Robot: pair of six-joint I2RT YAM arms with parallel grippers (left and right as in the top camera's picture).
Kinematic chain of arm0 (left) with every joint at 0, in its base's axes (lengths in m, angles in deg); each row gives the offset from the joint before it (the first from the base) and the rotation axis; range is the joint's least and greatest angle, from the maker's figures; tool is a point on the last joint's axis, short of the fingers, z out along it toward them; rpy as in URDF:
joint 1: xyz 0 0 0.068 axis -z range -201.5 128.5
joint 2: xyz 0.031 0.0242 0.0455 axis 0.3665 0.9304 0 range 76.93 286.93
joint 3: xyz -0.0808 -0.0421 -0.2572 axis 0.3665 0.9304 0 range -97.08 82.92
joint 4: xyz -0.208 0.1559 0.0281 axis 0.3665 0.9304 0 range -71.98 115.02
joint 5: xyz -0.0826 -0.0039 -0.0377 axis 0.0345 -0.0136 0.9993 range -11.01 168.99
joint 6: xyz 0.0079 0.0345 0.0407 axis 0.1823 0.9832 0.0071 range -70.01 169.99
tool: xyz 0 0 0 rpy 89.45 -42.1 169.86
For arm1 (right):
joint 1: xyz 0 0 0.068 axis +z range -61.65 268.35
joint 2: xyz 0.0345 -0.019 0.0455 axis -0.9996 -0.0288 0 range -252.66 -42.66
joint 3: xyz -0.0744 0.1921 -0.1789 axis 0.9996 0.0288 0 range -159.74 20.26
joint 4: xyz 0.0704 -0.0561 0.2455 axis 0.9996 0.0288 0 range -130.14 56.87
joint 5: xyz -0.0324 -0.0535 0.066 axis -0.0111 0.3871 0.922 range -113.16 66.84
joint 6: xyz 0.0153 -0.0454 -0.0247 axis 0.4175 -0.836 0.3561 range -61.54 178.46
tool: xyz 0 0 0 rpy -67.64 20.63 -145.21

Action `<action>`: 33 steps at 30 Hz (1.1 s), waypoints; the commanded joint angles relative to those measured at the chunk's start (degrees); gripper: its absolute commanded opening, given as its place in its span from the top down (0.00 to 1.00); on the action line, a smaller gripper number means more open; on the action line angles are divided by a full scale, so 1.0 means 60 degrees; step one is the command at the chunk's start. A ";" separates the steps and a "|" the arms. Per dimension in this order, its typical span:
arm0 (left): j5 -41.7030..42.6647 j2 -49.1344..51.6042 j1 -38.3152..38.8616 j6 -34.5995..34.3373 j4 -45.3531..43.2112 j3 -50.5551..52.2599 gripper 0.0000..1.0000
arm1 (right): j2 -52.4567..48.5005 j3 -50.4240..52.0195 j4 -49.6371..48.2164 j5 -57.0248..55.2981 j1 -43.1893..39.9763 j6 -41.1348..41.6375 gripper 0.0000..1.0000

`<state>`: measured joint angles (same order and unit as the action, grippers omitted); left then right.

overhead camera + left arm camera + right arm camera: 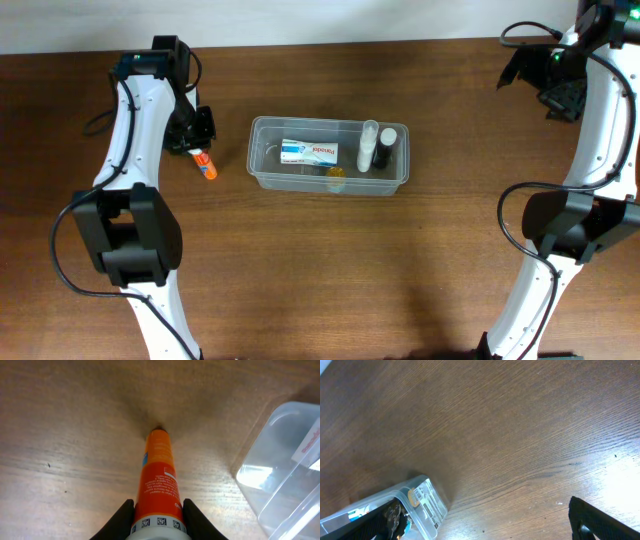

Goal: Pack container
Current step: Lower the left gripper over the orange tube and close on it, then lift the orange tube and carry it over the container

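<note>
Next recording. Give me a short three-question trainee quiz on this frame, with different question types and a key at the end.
1. True or false: the orange plastic tube lies inside the clear rectangular plastic container.
2. Which has its fingers on either side of the tube? A) left end effector B) right end effector C) neither
3. Fill in: the white-and-blue cardboard box lies ___ the container.
Key: 1 false; 2 A; 3 inside.
</note>
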<state>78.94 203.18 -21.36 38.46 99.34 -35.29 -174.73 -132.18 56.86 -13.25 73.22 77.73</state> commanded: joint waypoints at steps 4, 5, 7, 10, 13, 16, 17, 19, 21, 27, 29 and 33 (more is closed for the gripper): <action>-0.0029 0.0113 -0.0058 0.0047 0.0947 -0.1494 0.78 | 0.0091 0.0055 0.0051 -0.0127 -0.0007 0.0018 0.01; -0.0015 0.0113 -0.0058 0.0047 0.1173 -0.1832 0.79 | 0.0091 0.0055 0.0051 -0.0124 -0.0007 0.0018 0.02; 0.0193 0.0113 -0.0047 0.0047 0.1672 -0.2641 0.79 | 0.0091 0.0055 0.0051 -0.0127 -0.0007 0.0018 0.02; 0.0809 0.0113 -0.0047 0.0047 0.2379 -0.3912 0.79 | 0.0091 0.0055 0.0051 -0.0127 -0.0007 0.0018 0.01; 0.1687 -0.0051 -0.0033 0.0073 0.2565 -0.4863 0.79 | 0.0091 0.0055 0.0051 -0.0127 -0.0007 0.0018 0.02; 0.2506 -0.0404 0.0080 0.0044 0.2565 -0.5268 0.79 | 0.0091 0.0055 0.0051 -0.0127 -0.0007 0.0018 0.02; 0.2641 -0.0546 0.0153 0.0044 0.2565 -0.5337 0.79 | 0.0091 0.0055 0.0051 -0.0124 -0.0007 0.0018 0.01; 0.2728 -0.0809 0.0331 -0.0080 0.2565 -0.5344 0.79 | 0.0091 0.0055 0.0051 -0.0124 -0.0007 0.0018 0.02; 0.3016 -0.1082 0.0718 -0.0106 0.2565 -0.5344 0.79 | 0.0091 0.0055 0.0051 -0.0127 -0.0007 0.0018 0.02; 0.3184 -0.1337 0.2036 -0.0546 0.2368 -0.5344 0.79 | 0.0091 0.0055 0.0051 -0.0127 -0.0007 0.0018 0.02; 0.2834 -0.1311 0.2528 -0.0936 0.2029 -0.5293 0.78 | 0.0091 0.0055 0.0051 -0.0127 -0.0007 0.0018 0.02; 0.1683 -0.1311 0.3417 -0.1916 0.1366 -0.5067 0.78 | 0.0091 0.0055 0.0051 -0.0127 -0.0007 0.0018 0.02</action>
<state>93.76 196.82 -3.37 32.69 109.00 -65.91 -174.73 -132.18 56.86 -13.25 73.22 77.77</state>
